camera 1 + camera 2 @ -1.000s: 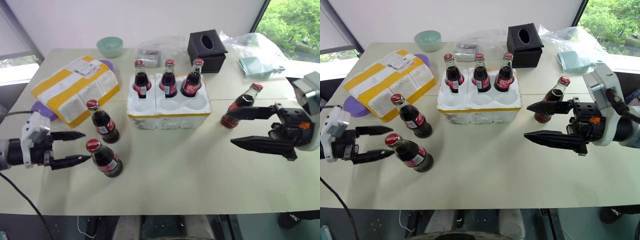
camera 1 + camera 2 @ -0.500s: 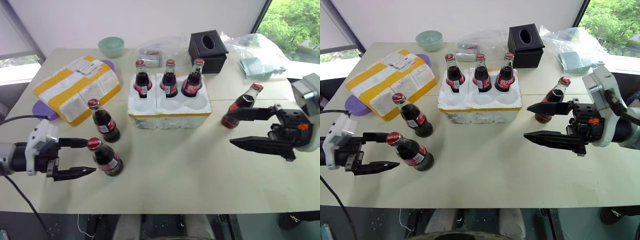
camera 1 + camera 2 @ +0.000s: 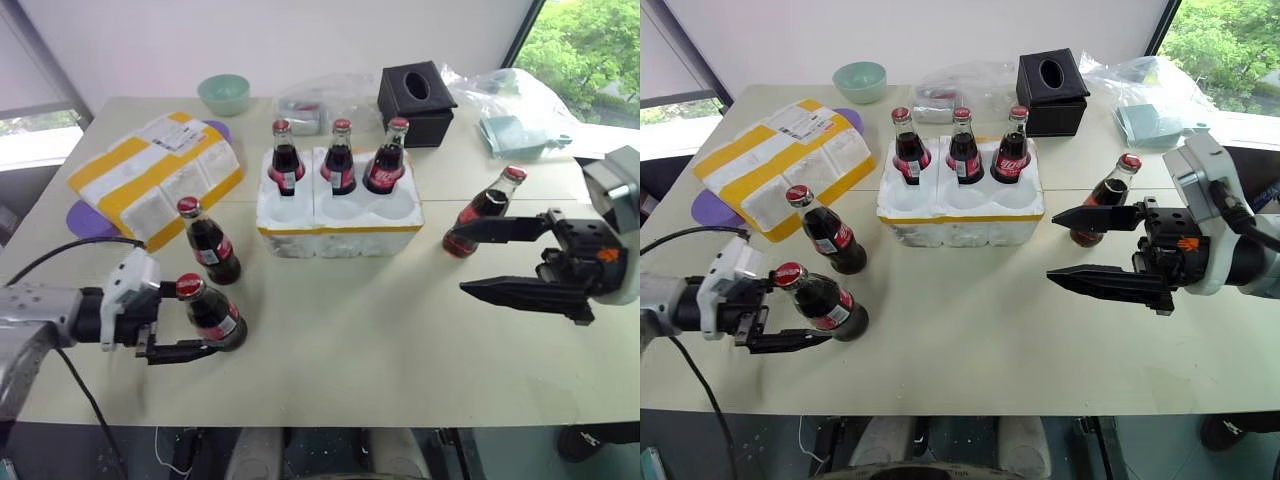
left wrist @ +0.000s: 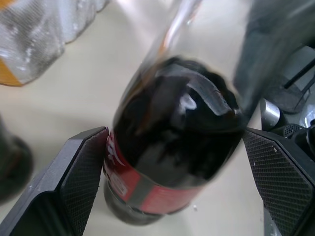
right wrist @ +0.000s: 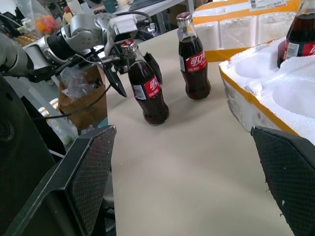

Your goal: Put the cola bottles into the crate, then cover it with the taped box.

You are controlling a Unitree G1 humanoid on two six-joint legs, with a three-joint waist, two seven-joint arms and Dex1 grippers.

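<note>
Left wrist view: left gripper, moved in, wide open around near-left bottle; ready to grip.

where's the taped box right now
In the left eye view the taped box lies at the far left of the table, just left of the crate, resting partly on a purple mat with a green bowl behind it.

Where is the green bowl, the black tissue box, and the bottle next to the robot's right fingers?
green bowl [image 3: 222, 93], left eye view, inside wall.
black tissue box [image 3: 414, 101], left eye view, top face.
cola bottle [image 3: 482, 211], left eye view, its body.
</note>
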